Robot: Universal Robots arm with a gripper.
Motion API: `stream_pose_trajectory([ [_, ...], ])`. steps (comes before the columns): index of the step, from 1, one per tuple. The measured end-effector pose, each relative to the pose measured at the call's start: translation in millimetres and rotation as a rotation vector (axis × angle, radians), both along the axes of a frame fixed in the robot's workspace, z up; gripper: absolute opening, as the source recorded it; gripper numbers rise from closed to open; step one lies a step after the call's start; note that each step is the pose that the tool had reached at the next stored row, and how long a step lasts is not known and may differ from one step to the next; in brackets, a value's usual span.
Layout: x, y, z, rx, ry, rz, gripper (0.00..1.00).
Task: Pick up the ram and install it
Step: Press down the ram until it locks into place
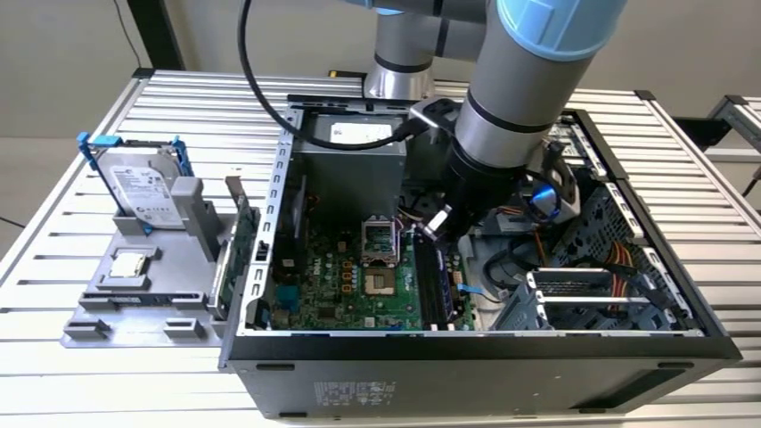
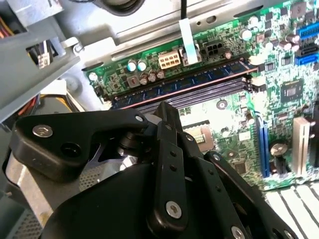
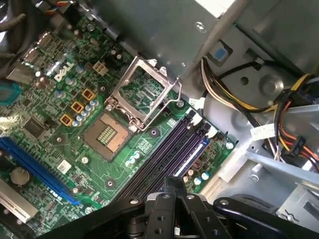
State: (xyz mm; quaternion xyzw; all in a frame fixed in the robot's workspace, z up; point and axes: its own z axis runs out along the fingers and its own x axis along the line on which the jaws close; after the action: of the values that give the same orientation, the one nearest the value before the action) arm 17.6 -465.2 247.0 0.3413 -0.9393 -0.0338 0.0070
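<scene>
Black jaws (image 2: 167, 117) of mine fill foreground in second wrist view, tips drawn together, nothing clamped between them; hanging just above memory slots (image 3: 167, 154) so tips line up with long axis; ram (image 2: 199, 79), blue stick, lies seated lengthwise in slot nearest board edge, apart from tips; empty CPU socket (image 3: 107, 134) beside slots, its latch frame raised; open computer case (image 1: 476, 352) rests flat on slatted surface (image 1: 71, 374), giving top access.

Claw (image 2: 167, 117) fingertips hidden behind its own black body; arm cut off above.
</scene>
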Motion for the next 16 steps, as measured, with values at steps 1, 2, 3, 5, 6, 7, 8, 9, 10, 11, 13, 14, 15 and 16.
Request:
stream_pose_trajectory([
  [1, 0.0, -0.1, 0.1, 0.001, -0.0002, 0.01, 0.0],
  [2, 0.0, 0.0, 0.1, 0.0018, -0.0005, 0.02, 0.0],
  [3, 0.0, 0.0, 0.1, 0.0023, -0.0007, 0.033, 0.0],
  [5, 0.0, 0.0, 0.1, 0.0025, -0.0009, 0.055, 0.0],
  [6, 0.0, 0.0, 0.0, 0.0026, -0.001, 0.067, 0.0],
  [7, 0.0, 0.0, 0.0, 0.0028, -0.0013, 0.079, 0.0],
  [8, 0.0, 0.1, 0.0, 0.0036, -0.0018, 0.09, 0.0],
  [9, 0.0, 0.1, 0.0, 0.004, -0.002, 0.101, 0.0],
  [10, 0.0, 0.1, 0.0, 0.0044, -0.002, 0.112, 0.0],
  [11, 0.0, 0.1, 0.1, 0.0049, -0.002, 0.122, 0.0],
  [13, 0.2, 0.1, 0.1, 0.0121, -0.0024, 0.187, 0.0],
  [14, 0.7, 0.1, 0.0, 0.0127, -0.0026, 0.195, 0.0],
  [15, 0.8, 0.1, 0.1, 0.0128, -0.0031, 0.202, 0.0],
  [16, 0.8, 0.1, 0.0, 0.0126, -0.0047, 0.209, 0.0],
])
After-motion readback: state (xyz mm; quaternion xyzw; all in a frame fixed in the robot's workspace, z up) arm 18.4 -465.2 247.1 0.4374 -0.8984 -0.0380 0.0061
